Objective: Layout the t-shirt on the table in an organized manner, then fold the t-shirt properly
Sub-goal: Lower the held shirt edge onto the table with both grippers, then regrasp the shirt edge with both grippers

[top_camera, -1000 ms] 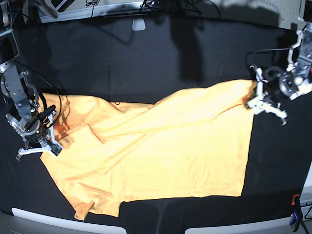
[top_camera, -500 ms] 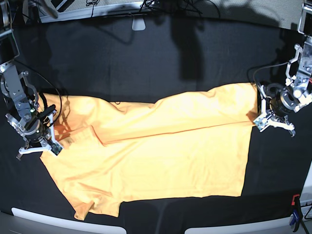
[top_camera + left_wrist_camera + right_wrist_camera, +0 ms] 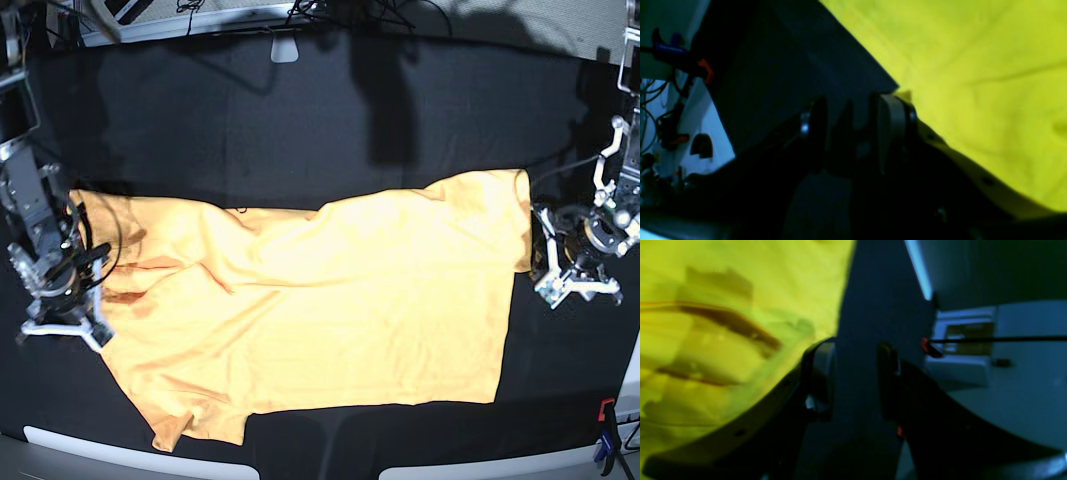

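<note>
The light orange-yellow t-shirt [image 3: 330, 300] lies spread across the black table [image 3: 300, 130], with soft folds near its left end and a straight right edge. My left gripper [image 3: 578, 288] sits just off the shirt's right edge, about halfway down. In the left wrist view it [image 3: 850, 113] is open, with only black cloth between its fingers and the t-shirt [image 3: 973, 66] beside one finger. My right gripper [image 3: 62, 330] stands at the shirt's left edge. In the right wrist view it [image 3: 853, 373] is open over bare table, the t-shirt [image 3: 723, 306] to its left.
Light grey edge pieces [image 3: 130, 455] line the front of the table. A clamp with an orange tip [image 3: 605, 440] sits at the front right corner. Cables and a small white piece [image 3: 285, 48] lie along the back edge.
Both grippers have opened and let go of the shirt. Each has drawn outward from the cloth. The shirt now lies flatter, its upper right corner resting on the table.
</note>
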